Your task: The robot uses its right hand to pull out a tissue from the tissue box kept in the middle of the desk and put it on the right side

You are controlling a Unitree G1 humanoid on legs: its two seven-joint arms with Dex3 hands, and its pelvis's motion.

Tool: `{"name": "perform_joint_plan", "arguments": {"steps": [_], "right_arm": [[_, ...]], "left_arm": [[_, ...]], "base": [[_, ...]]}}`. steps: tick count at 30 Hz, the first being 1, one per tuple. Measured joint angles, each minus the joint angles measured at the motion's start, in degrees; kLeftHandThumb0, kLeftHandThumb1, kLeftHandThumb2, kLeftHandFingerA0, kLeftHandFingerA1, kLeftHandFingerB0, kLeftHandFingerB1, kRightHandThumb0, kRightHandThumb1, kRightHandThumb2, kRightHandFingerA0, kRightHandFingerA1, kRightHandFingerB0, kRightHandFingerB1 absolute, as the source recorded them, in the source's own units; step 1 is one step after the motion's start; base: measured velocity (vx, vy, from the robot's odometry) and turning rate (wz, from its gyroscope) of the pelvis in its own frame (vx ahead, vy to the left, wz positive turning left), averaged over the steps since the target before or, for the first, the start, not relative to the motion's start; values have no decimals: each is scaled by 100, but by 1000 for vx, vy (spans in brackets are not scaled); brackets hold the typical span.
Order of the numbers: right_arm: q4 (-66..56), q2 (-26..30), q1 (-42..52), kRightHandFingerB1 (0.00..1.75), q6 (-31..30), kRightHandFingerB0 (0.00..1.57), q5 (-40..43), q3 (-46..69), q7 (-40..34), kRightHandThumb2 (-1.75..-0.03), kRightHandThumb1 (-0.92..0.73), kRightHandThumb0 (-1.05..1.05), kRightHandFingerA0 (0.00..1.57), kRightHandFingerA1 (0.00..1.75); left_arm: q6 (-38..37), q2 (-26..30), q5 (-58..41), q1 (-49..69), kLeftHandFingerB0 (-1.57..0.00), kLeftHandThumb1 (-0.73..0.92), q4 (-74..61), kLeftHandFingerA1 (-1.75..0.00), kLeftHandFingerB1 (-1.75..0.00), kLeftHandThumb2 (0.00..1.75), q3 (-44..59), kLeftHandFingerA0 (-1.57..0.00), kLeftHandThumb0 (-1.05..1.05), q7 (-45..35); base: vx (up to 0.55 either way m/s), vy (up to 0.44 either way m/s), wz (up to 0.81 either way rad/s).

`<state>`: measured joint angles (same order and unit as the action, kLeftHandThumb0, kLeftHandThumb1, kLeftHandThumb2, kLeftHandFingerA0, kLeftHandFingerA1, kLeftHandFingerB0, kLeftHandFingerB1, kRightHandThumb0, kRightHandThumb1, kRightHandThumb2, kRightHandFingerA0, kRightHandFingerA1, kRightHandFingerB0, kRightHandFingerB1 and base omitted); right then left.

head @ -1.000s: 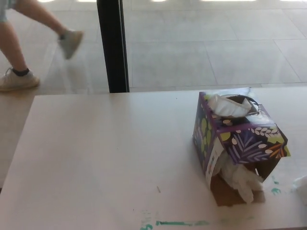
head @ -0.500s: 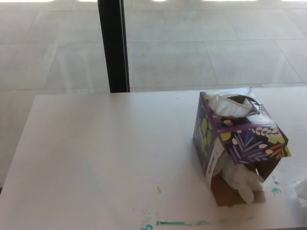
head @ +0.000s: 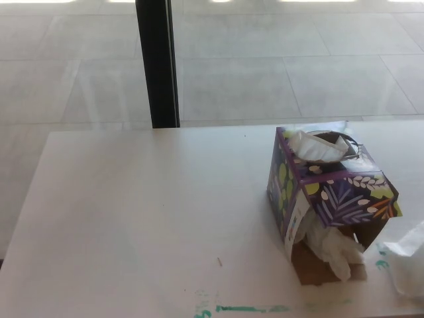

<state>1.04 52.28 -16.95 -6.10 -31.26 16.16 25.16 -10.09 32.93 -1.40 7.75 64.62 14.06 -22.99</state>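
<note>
Neither of your robot's hands is in frame, so you cannot tell their state. The purple floral tissue box (head: 329, 192) stands right of centre on the pale worktop (head: 146, 218), a tissue (head: 318, 147) rising from its top slot and more spilling from its torn front. Another white tissue (head: 409, 265) lies at the right edge.

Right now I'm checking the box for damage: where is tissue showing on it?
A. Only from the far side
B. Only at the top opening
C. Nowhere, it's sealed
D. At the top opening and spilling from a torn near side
D: on the box, one tissue sticks up from the top opening and more tissue spills from the open near side.
</note>
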Motion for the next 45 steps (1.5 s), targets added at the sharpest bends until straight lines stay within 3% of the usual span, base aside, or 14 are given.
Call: {"name": "perform_joint_plan", "arguments": {"steps": [11, 12, 14, 15, 17, 18, 26, 32, 33, 35, 36, 38, 39, 45], "right_arm": [[5, -125, 873, 52, 16, 0, 620, 1840, 221, -96, -37, -38, 5, 58], [10, -216, 1040, 43, 30, 14, 703, 2055, 224, -58, -61, -64, 6, 81], [40, -363, 1286, 46, 61, 20, 816, 2343, 224, -58, -62, -59, 17, 75], [79, -508, 1477, 49, 105, 25, 912, 2561, 222, -58, -60, -65, 34, 80], [180, -876, 1814, 50, 198, 30, 1076, 2931, 181, -58, -60, -67, 40, 83], [246, -1032, 1911, 56, 237, 30, 1126, 3043, 141, -88, -46, -64, 49, 82], [1209, -2332, 2210, 56, 488, 25, 1522, 3892, -352, -58, -63, -50, 38, 118], [2336, -3066, 2210, 53, 604, 16, 1931, 4559, -696, -64, -66, -45, 84, 158], [2469, -3174, 2211, 52, 604, 10, 1999, 4646, -740, -53, -74, -43, 43, 140], [2751, -3394, 2211, 53, 597, 14, 2139, 4832, -848, -59, -68, -39, 37, 140], [2855, -3497, 2208, 53, 580, 3, 2210, 4925, -896, -95, -46, -34, 58, 96], [3058, -3661, 2191, 49, 536, 9, 2348, 5102, -982, -60, -67, -42, 59, 140], [3148, -3741, 2185, 53, 516, 12, 2424, 5194, -1022, -82, -56, -51, 62, 110], [3579, -4125, 2175, 54, 402, 15, 2840, 5510, -1293, -60, -67, -46, 61, 113]], "left_arm": [[1, -2, 1, -32, -44, 88, 3, -50, -39, 67, -2, -57, -72, 0], [1, -2, 1, -34, -43, 88, 3, -49, -39, 67, -1, -57, -72, 0], [1, -2, 2, -35, -43, 88, 4, -50, -39, 67, -2, -56, -75, 1], [1, -2, 4, -34, -34, 70, 5, -60, -52, 107, -5, -48, -73, 1], [1, -4, 5, -35, -35, 69, 6, -59, -52, 106, -7, -48, -73, 1], [1, -4, 6, -33, -43, 88, 6, -50, -39, 67, -6, -56, -76, 1], [2, -36, 4, -54, -42, 88, 14, -50, -38, 67, -5, -58, -73, 1], [2, -81, 4, -70, -42, 88, 46, -48, -38, 67, -3, -56, -74, 1], [2, -88, 4, -70, -43, 88, 47, -47, -38, 67, -1, -58, -73, 1], [2, -101, 3, -70, -43, 88, 51, -47, -38, 67, 3, -58, -75, 2], [2, -107, 4, -70, -43, 89, 54, -48, -38, 67, 4, -57, -75, 1], [2, -116, 4, -66, -44, 88, 57, -49, -39, 67, 4, -58, -75, 2], [2, -119, 4, -67, -43, 88, 59, -49, -39, 67, 4, -57, -75, 2], [2, -121, 3, -50, -43, 88, 59, -49, -38, 67, 12, -58, -74, 2]], "base": [[0, 0, 0], [0, 0, 0], [0, 0, 0], [0, 0, 0], [0, 0, 0], [0, 0, 0], [0, 0, 0], [0, 0, 0], [0, 0, 0], [0, 0, 0], [0, 0, 0], [0, 0, 0], [0, 0, 0], [0, 0, 0]]}}
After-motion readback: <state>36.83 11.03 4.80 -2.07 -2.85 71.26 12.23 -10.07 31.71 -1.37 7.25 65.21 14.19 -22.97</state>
